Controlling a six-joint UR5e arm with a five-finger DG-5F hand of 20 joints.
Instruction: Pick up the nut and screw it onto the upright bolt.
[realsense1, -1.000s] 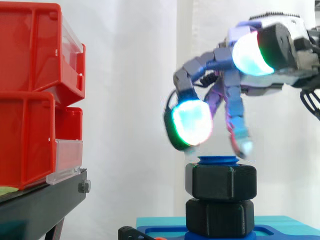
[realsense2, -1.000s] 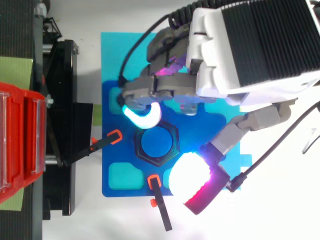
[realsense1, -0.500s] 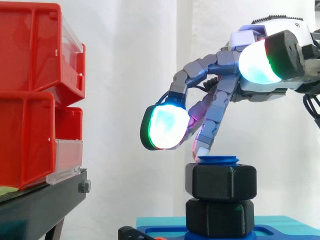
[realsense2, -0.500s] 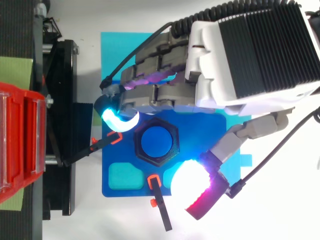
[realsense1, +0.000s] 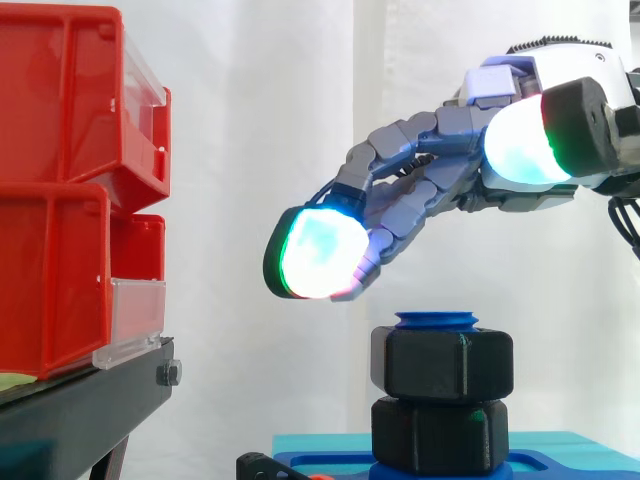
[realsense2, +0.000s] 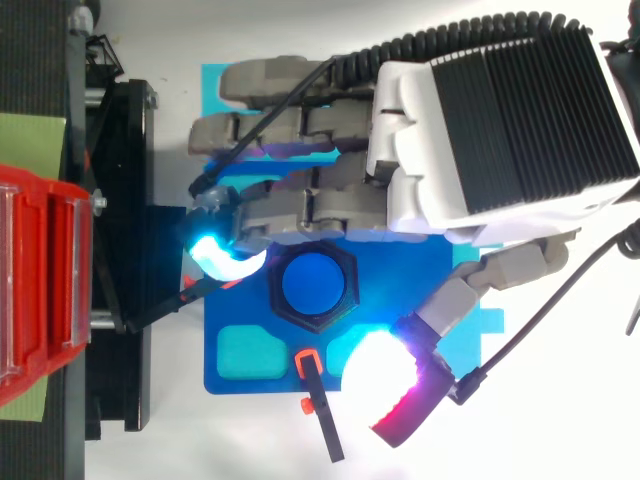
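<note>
A black hex nut (realsense1: 442, 362) sits threaded at the top of the upright blue bolt (realsense1: 436, 320), above a second black hex piece (realsense1: 440, 433) at the bolt's foot. From above, the nut (realsense2: 277, 300) rings the blue bolt end (realsense2: 312, 284). My hand (realsense1: 440, 180) hovers above the nut, clear of it. Its fingers stretch out leftward and hold nothing; the hand is open. In the top view the hand (realsense2: 500, 130) covers the far side of the fixture, and its thumb pad (realsense2: 385, 385) glows on the near side of the nut.
The bolt stands on a blue fixture plate (realsense2: 240, 350) with two orange-tipped clamps (realsense2: 310, 365) beside it. Red bins (realsense1: 70, 180) on a black stand (realsense1: 80, 410) rise to the left, a short gap from the fingertips.
The fingers have uncurled from just over the bolt's top, lifted, and stretched out to the left. The nut and bolt have not visibly moved.
</note>
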